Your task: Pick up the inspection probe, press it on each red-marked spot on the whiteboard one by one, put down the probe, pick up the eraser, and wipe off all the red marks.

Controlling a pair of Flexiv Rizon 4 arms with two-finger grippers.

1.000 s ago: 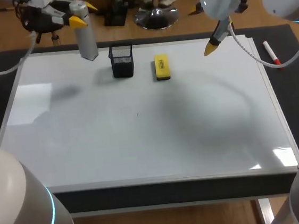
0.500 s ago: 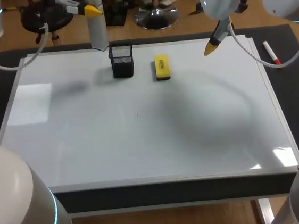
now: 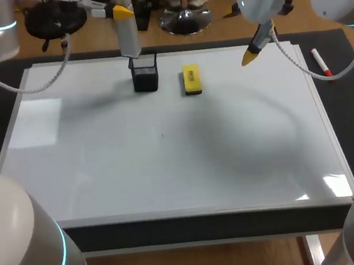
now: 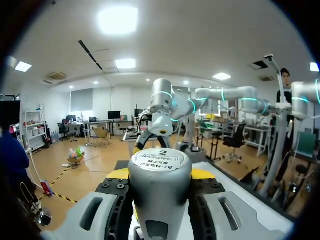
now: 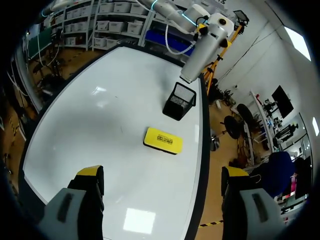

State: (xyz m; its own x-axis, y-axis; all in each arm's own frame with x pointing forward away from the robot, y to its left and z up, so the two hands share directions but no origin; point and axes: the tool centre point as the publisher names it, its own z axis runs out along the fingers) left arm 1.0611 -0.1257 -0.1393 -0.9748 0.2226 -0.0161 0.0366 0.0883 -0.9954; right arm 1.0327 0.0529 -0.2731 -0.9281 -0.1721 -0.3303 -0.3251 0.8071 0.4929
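Between the yellow-tipped fingers of the left gripper (image 3: pixel 121 10) a grey cylindrical inspection probe (image 3: pixel 129 36) is clamped from both sides and hangs roughly upright below them. From the left wrist, the probe's (image 4: pixel 160 185) rounded labelled end fills the gap in that gripper (image 4: pixel 160 172). Just under the probe's lower end stands a black wire-mesh cup (image 3: pixel 145 72) on the large white whiteboard (image 3: pixel 168 165); whether they touch cannot be told. Beside the cup, on the side away from the left gripper, a yellow rectangular eraser (image 3: pixel 191 80) lies flat on the board. The right gripper (image 3: pixel 249 55) hangs above the board with its fingers spread wide and nothing between them. Seen from this gripper (image 5: pixel 162 172), the eraser (image 5: pixel 163 140) lies just ahead, the cup (image 5: pixel 180 101) farther ahead and the probe (image 5: pixel 196 62) beyond. A red-capped white marker pen (image 3: pixel 321 63) lies off the board, outward of the right gripper.
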